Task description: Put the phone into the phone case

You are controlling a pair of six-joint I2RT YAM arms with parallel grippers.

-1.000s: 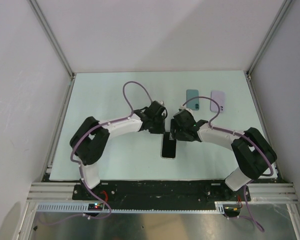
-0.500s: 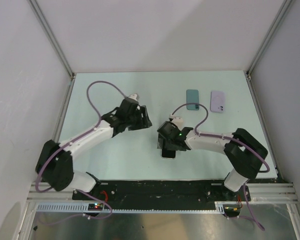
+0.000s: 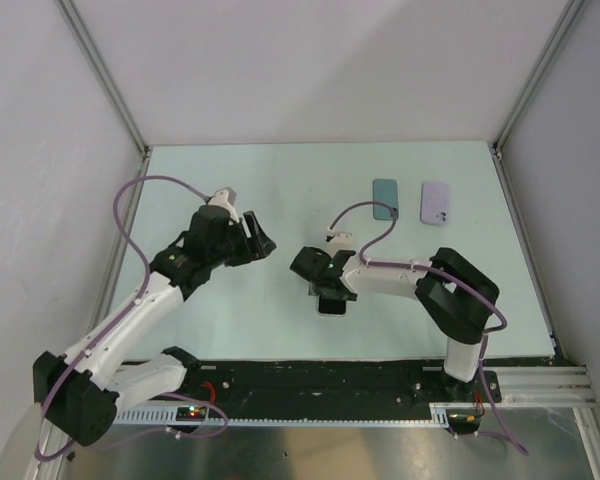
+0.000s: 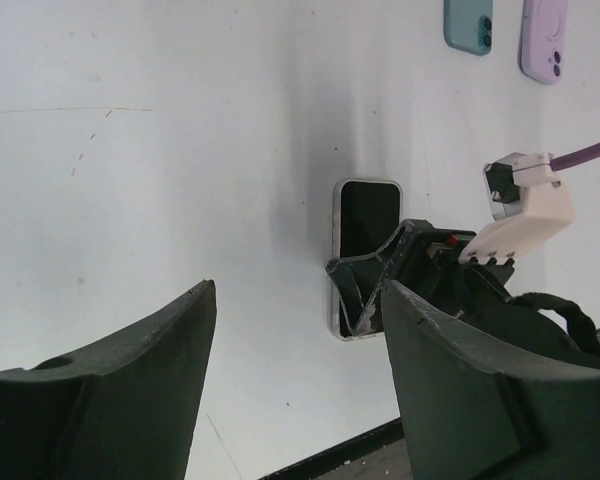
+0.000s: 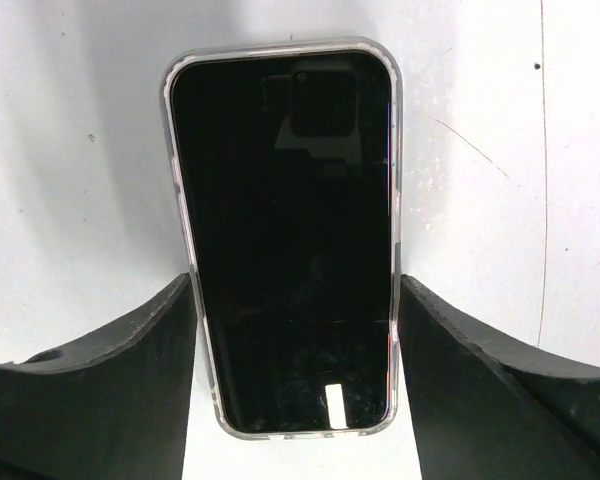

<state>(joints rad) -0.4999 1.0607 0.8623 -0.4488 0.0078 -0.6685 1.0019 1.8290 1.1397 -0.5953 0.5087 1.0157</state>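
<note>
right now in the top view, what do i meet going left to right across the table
left pincer → phone → teal case → lavender case

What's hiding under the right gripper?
A phone lies flat on the table, black screen up, between the right gripper's fingers, with a clear rim around it. Its back is covered, so its colour cannot be seen.
</note>
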